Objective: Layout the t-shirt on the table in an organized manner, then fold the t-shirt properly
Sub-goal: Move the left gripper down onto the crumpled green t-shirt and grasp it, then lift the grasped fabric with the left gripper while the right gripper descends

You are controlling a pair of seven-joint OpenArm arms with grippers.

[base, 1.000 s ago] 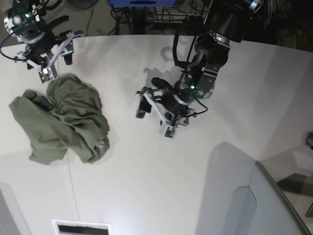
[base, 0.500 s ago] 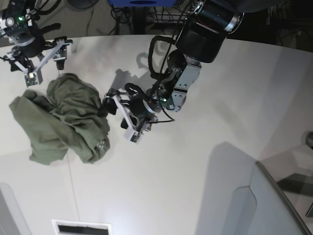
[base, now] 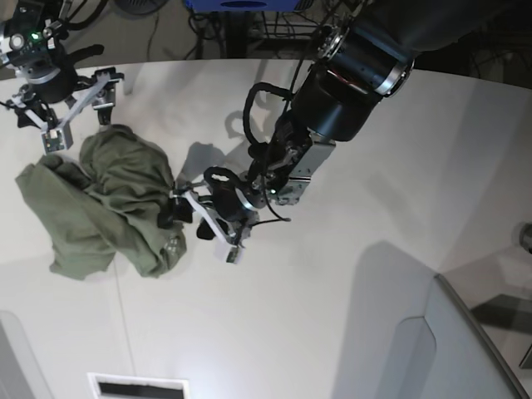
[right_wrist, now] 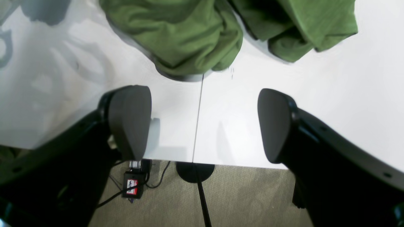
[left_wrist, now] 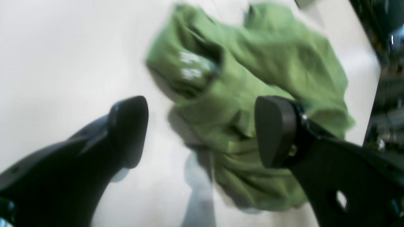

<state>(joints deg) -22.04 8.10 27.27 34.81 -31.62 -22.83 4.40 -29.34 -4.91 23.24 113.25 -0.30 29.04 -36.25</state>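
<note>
The olive-green t-shirt (base: 100, 199) lies crumpled in a heap on the left part of the white table (base: 332, 291). My left gripper (base: 199, 231) has reached its right edge and stands open. In the left wrist view, that gripper (left_wrist: 202, 129) has its two dark fingers spread over the t-shirt's (left_wrist: 252, 78) bunched edge, gripping nothing. My right gripper (base: 76, 120) hovers open just behind the heap's far side. The right wrist view shows it (right_wrist: 202, 121) over bare table (right_wrist: 284, 110) near the table's edge, with the t-shirt (right_wrist: 183, 31) beyond the fingertips.
A thin dark seam (right_wrist: 197, 119) runs across the table under the right gripper. Past the table's edge are carpet, cables and a small box (right_wrist: 131, 186). A grey translucent panel (base: 449, 341) stands at the near right corner, and a white slotted plate (base: 137, 386) lies at the front.
My left arm has swept left across the table from the middle to the t-shirt's right edge. The right gripper has shifted slightly up and left and opened wider. The t-shirt has not moved.
</note>
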